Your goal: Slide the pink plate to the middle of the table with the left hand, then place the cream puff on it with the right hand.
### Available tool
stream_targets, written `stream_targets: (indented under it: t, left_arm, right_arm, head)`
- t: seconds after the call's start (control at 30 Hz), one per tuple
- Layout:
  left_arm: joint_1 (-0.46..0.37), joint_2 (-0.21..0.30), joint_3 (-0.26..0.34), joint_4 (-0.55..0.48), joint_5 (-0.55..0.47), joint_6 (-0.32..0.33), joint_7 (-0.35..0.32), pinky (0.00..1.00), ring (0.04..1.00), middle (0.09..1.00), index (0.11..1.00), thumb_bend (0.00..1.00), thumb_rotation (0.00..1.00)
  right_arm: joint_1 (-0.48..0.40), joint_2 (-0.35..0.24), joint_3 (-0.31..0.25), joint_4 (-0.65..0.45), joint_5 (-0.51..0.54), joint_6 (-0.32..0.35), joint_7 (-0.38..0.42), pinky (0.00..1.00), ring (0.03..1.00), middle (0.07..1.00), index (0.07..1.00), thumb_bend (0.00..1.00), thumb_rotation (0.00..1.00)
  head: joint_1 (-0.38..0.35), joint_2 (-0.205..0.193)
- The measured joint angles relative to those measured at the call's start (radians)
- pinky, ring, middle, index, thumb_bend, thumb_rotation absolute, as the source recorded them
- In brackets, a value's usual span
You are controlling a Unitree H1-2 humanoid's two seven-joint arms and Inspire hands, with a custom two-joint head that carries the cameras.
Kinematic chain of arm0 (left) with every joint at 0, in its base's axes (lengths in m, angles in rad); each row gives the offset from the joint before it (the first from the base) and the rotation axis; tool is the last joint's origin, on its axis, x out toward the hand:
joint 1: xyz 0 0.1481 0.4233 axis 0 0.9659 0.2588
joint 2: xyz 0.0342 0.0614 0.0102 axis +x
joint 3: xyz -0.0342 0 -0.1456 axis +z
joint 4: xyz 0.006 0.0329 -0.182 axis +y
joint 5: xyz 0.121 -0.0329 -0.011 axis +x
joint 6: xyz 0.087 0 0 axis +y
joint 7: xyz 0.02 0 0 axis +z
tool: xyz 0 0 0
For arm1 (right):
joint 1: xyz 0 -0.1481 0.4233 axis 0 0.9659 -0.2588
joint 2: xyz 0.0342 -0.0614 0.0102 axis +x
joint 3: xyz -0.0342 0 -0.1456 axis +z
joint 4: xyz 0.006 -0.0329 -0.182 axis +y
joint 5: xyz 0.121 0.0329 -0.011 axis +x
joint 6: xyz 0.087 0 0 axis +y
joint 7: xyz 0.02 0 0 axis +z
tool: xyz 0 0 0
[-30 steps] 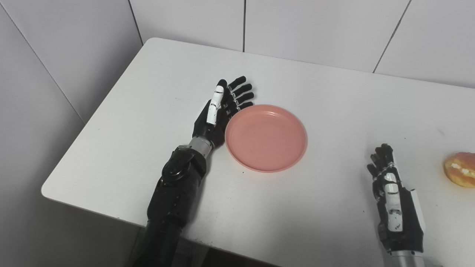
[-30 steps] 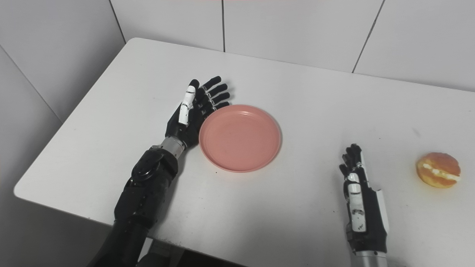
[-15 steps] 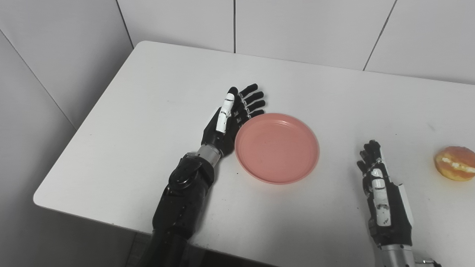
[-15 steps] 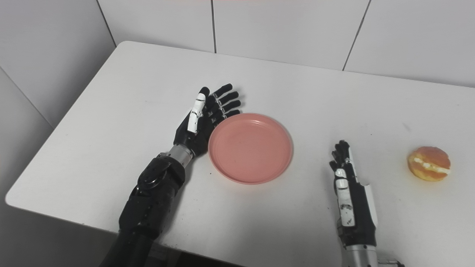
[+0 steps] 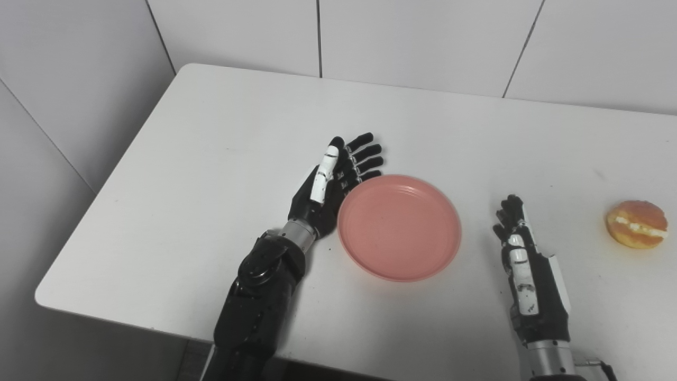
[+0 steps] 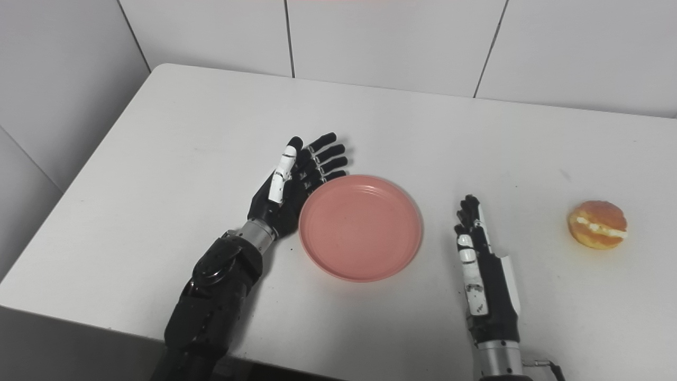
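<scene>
The pink plate [image 5: 399,227] lies flat on the white table [image 5: 222,159], near its middle. My left hand [image 5: 330,182] is open, fingers straight and spread, its palm side against the plate's left rim. My right hand [image 5: 526,264] is open and empty, resting edge-up on the table to the right of the plate, a small gap from its rim. The cream puff [image 5: 636,231], golden with a white filling line, sits at the far right of the table, well apart from my right hand. It also shows in the right eye view [image 6: 597,224].
The table's front edge [image 5: 132,328] runs beneath my left arm. White wall panels [image 5: 423,37] stand behind the table.
The camera has shifted, so the table sits further left in the picture, its left side lower and its right side higher. Against the table, the plate and my left hand have moved slightly right together. The cream puff has not moved.
</scene>
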State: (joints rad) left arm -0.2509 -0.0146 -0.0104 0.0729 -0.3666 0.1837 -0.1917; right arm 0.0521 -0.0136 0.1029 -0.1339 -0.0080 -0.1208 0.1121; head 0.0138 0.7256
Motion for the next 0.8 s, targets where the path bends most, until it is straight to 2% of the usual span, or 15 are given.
stream_targets:
  t: [0.27,0.8]
  left_arm:
    - [0.022,-0.005,-0.014,-0.033,-0.001,0.024,0.0,0.86,0.855,0.85,0.829,0.43,1.0]
    - [0.039,-0.006,-0.024,-0.051,0.034,0.024,0.001,0.87,0.867,0.866,0.841,0.44,1.0]
  right_arm:
    - [0.0,0.01,0.001,0.0,-0.001,0.001,-0.002,0.99,0.994,1.0,1.0,0.35,1.0]
    - [-0.001,0.019,-0.002,-0.002,0.009,0.013,-0.012,1.0,0.988,1.0,1.0,0.34,1.0]
  head:
    - [-0.008,0.009]
    - [-0.032,0.023]
